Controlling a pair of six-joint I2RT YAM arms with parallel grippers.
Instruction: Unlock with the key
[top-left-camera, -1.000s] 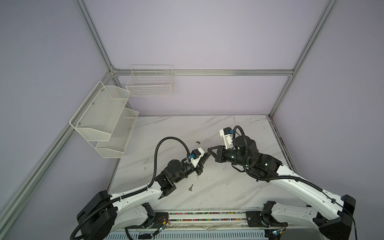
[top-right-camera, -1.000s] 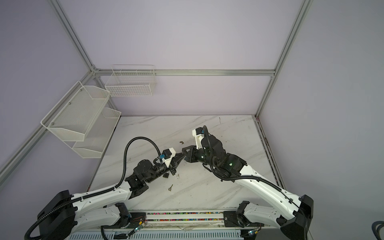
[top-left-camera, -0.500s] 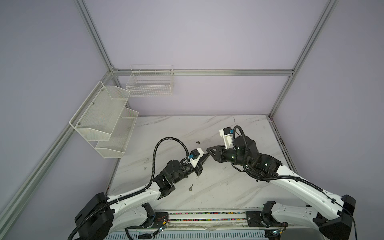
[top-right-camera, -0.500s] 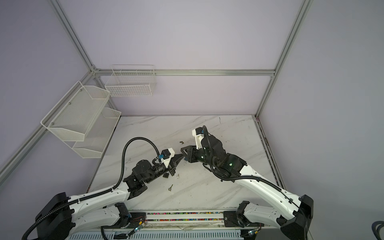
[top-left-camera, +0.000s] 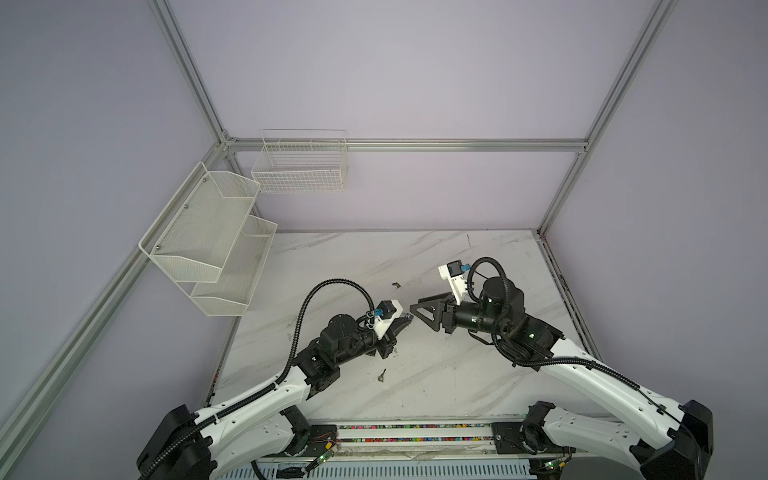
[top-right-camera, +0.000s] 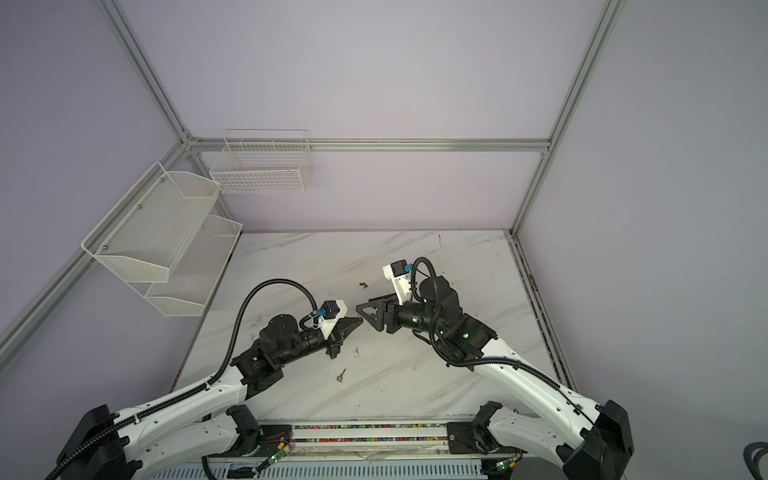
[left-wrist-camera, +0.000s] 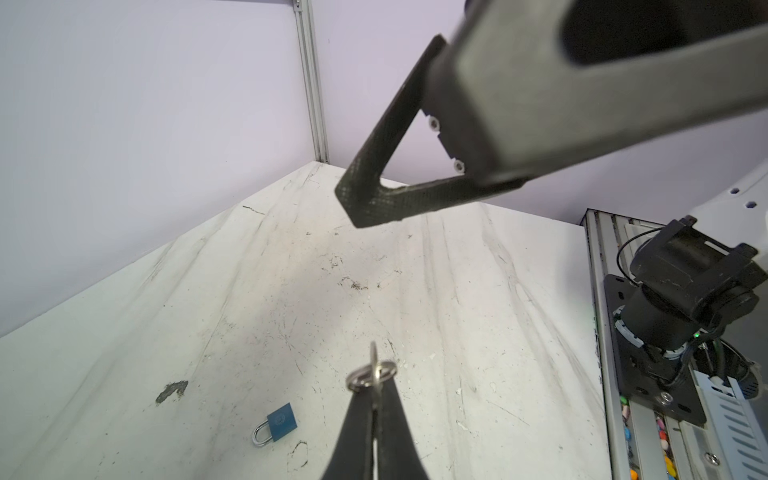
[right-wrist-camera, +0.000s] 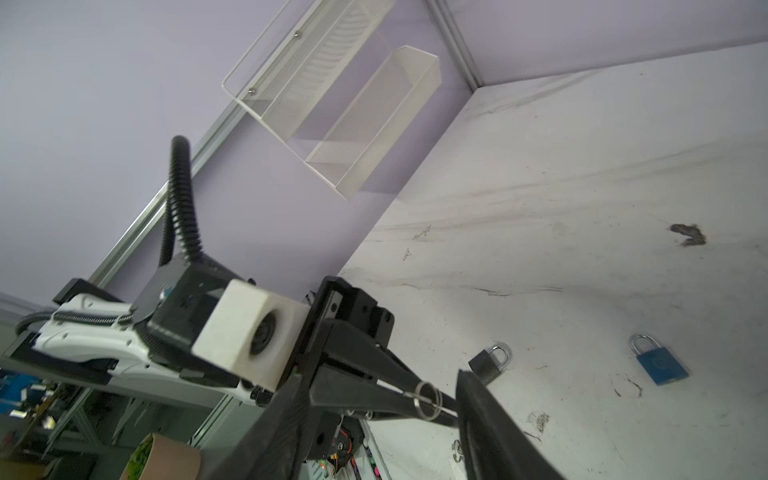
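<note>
My left gripper (left-wrist-camera: 375, 395) is shut on a small silver key (left-wrist-camera: 374, 358), whose head and ring (left-wrist-camera: 388, 367) stick out past the fingertips. In both top views it (top-left-camera: 408, 318) (top-right-camera: 360, 320) hangs above the table's middle, tip to tip with my right gripper (top-left-camera: 415, 305) (top-right-camera: 362, 306). My right gripper (right-wrist-camera: 384, 376) is open, its jaws standing either side of the ringed key (right-wrist-camera: 428, 400) without touching it. On the marble lie a blue padlock (left-wrist-camera: 280, 422) (right-wrist-camera: 660, 365) and a black padlock (right-wrist-camera: 489, 362), both with shackles closed.
A second key lies loose on the table (top-left-camera: 381, 376) (top-right-camera: 340, 376) near the front. A brown stain (top-left-camera: 396, 285) marks the marble (top-left-camera: 478, 374). White mesh shelves (top-left-camera: 208, 245) and a wire basket (top-left-camera: 301, 166) hang on the left and back walls.
My right gripper's jaws have gone from shut to open at the left gripper's tip. The left gripper has stayed shut on the key and drawn back and down a little.
</note>
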